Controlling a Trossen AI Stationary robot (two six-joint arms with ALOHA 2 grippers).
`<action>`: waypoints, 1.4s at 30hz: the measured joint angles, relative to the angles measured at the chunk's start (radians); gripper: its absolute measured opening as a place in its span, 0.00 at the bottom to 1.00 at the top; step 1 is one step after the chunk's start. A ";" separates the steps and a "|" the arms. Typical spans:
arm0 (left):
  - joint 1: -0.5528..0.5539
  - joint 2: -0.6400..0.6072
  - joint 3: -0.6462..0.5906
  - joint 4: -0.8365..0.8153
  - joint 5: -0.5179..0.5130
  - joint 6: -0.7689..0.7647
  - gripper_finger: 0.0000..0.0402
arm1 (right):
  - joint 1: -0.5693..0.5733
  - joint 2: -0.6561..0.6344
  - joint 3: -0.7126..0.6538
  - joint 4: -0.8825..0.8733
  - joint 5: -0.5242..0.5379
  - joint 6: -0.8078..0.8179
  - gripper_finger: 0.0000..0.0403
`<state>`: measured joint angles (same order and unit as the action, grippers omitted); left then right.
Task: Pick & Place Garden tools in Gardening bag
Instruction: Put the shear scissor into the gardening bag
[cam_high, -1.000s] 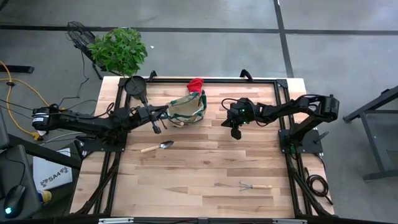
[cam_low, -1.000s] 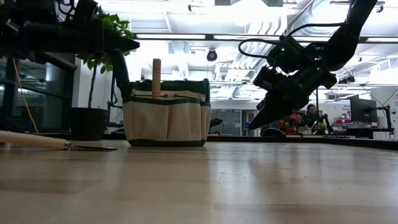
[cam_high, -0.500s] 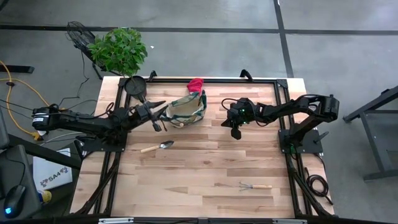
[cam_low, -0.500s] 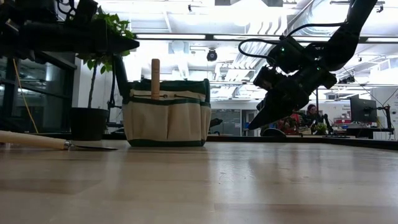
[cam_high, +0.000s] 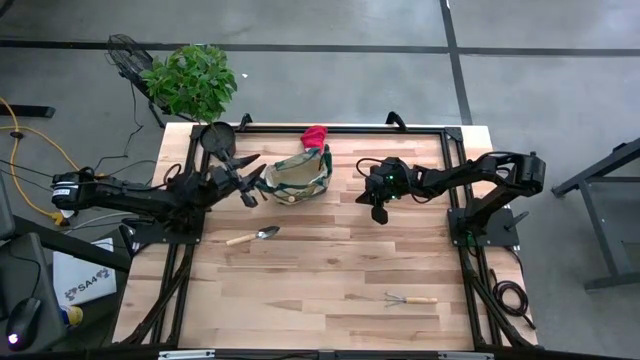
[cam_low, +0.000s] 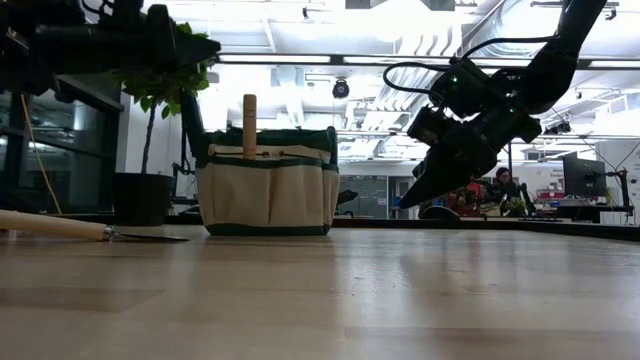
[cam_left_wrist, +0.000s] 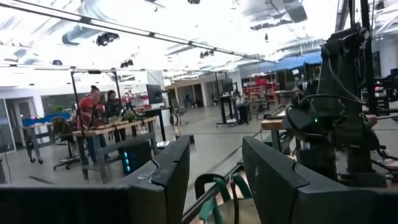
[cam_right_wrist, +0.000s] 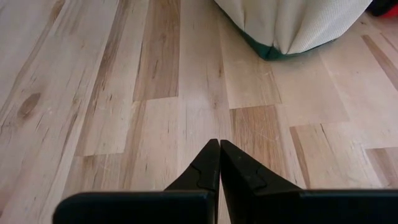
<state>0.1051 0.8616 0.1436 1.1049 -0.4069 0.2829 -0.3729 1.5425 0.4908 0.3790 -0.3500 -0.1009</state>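
The tan gardening bag (cam_high: 300, 172) with green trim stands on its base at the table's far middle. A wooden-handled tool (cam_low: 250, 125) sticks up from a pocket on its near side. A red glove (cam_high: 315, 135) lies just behind the bag. The silver trowel (cam_high: 256, 236) lies flat near the bag, and the mini rake (cam_high: 410, 299) lies at the near right. My left gripper (cam_high: 250, 178) hovers open just left of the bag, tipped up, with the bag's green handle (cam_left_wrist: 214, 190) seen between its fingers. My right gripper (cam_high: 379, 213) hangs shut above the table, right of the bag.
A black pot (cam_high: 218, 137) sits at the table's far left corner, close behind my left arm. A leafy plant (cam_high: 190, 80) grows in that pot. Bare wood (cam_high: 330, 270) stretches between the trowel and the rake.
My left gripper has opened beside the bag and tipped upward, rising slightly. The bag, the tool in it and the other tools have stayed where they were.
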 joint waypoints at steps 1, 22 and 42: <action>0.000 0.000 0.000 -0.001 -0.002 0.000 0.36 | 0.000 0.000 0.000 0.000 0.000 0.000 0.01; -0.022 -0.070 0.000 -0.139 0.081 -0.160 0.03 | 0.000 0.000 0.000 -0.014 0.000 0.000 0.01; -0.569 -0.059 0.000 -0.241 -0.628 -0.043 0.00 | 0.000 0.000 0.000 -0.008 0.000 0.011 0.01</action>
<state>-0.4640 0.8029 0.1436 0.8642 -1.0346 0.2397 -0.3729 1.5428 0.4906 0.3706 -0.3504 -0.0898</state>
